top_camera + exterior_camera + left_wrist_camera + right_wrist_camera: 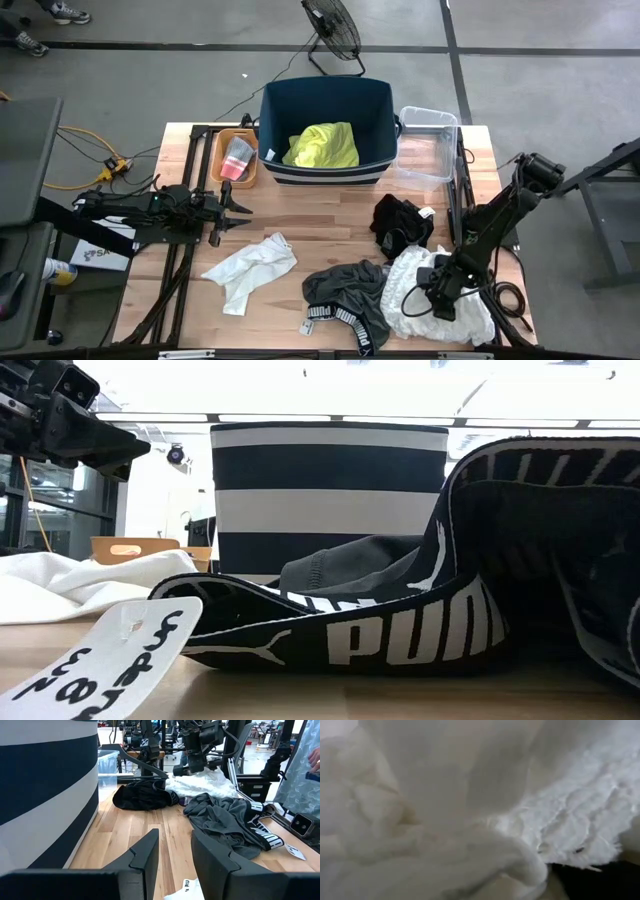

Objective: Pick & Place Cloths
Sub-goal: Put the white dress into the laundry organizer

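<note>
My left gripper (240,208) (175,855) is open and hovers over bare table at the left, just beyond a thin white cloth (252,268) that lies flat. My right gripper (425,295) (195,767) is lowered into a fluffy white cloth (455,305) (470,820) at the near right, and this cloth fills its wrist view. Dark grey shorts (345,290) (225,817) with a lettered waistband (400,635) lie crumpled beside that cloth. A black garment (400,222) (142,796) lies farther back. A yellow shirt (322,146) lies in the navy bin (275,100).
The striped navy bin (45,780) stands at the far middle of the table. An orange tray (218,160) sits to its left and a clear plastic container (428,120) to its right. Bare wood shows between the bin and the cloths. A person's shoes show beyond the table.
</note>
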